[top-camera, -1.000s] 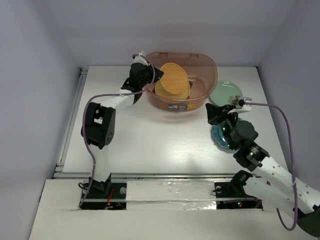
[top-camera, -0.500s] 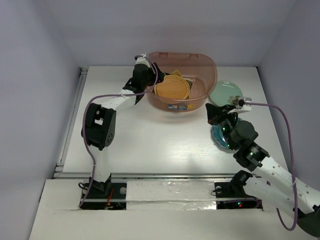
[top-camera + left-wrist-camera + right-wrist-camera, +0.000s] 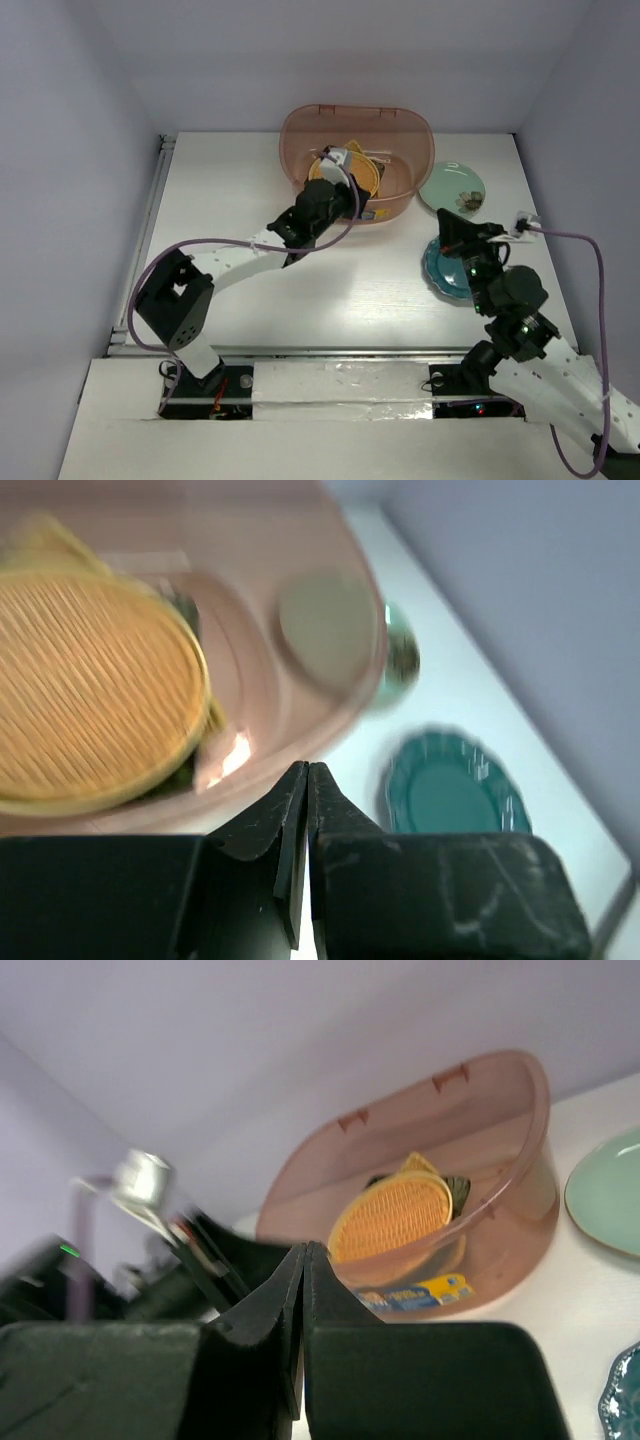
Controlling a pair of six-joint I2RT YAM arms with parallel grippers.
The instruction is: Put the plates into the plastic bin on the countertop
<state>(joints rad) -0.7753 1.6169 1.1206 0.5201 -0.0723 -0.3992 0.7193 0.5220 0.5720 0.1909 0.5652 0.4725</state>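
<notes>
The plastic bin [image 3: 400, 140] stands at the back of the countertop [image 3: 230, 180]. In it the orange ribbed plate [image 3: 90, 690] lies on top of a yellow plate [image 3: 372, 178], with dark and orange edges showing behind it. My left gripper [image 3: 345, 195] hangs shut and empty at the bin's near wall. On the countertop to the right lie the pale green plate [image 3: 452, 187] and the teal scalloped plate [image 3: 440, 272]. My right gripper [image 3: 453, 224] is shut, holds nothing, and hovers over the teal plate's far edge.
White walls close in the countertop at the back and on both sides. The bin's front wall carries a blue and yellow label [image 3: 420, 1290]. The left forearm [image 3: 250, 240] stretches across the countertop in front of the bin.
The left gripper let go of the orange ribbed plate, which now lies flat in the bin. That arm swung from the bin's left rim to its near wall and shut. The right arm shifted slightly right.
</notes>
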